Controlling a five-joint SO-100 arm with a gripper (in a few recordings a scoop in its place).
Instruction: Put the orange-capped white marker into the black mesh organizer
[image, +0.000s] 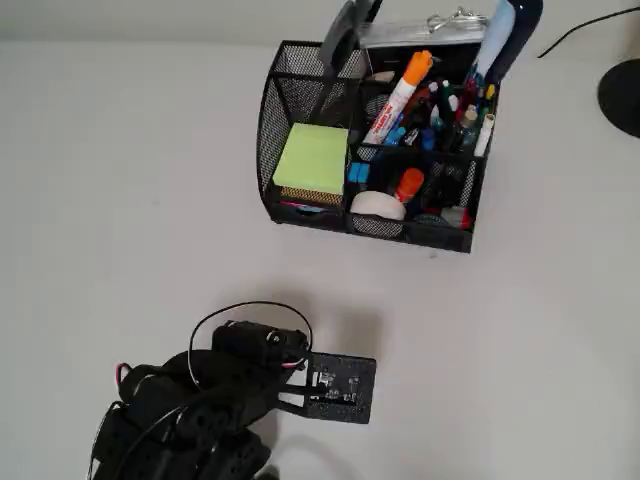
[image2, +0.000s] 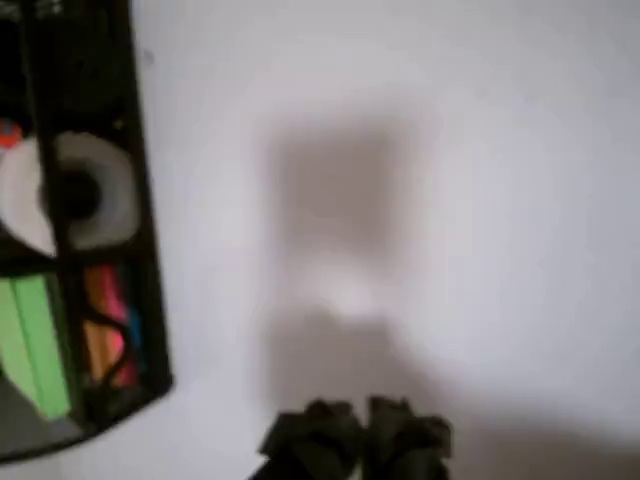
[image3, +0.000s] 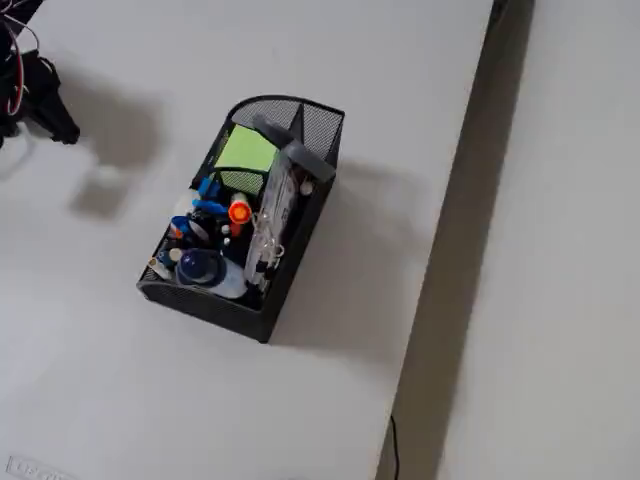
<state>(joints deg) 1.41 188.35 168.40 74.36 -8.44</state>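
We saw the orange-capped white marker (image: 402, 92) already standing in the black mesh organizer (image: 300, 95), tilted in a rear compartment with its orange cap uppermost and its white barrel running down among a crowd of other pens (image: 452, 115). In the fixed view the same marker (image3: 239, 212) showed as an orange cap near the middle of the organizer (image3: 255, 315).

In the overhead view a pad of green sticky notes (image: 312, 158) filled the left front compartment, a white tape roll (image: 378, 206) sat in a front pocket with a small orange-red item (image: 408, 183) just behind it, and a blue-and-white bottle (image: 505, 35) rose from the rear right corner. The organizer sat on the white counter (image: 120, 180).

The arm was folded low at the bottom left of the overhead view, well apart from the organizer, with the jaws (image: 335, 385) over bare counter. In the wrist view the jaws (image2: 362, 440) appeared as two dark tips side by side at the bottom edge with nothing between them; the blur kept us from telling whether they were spread or pressed together. The organizer's front wall (image2: 140, 220) lay at the left of that view.
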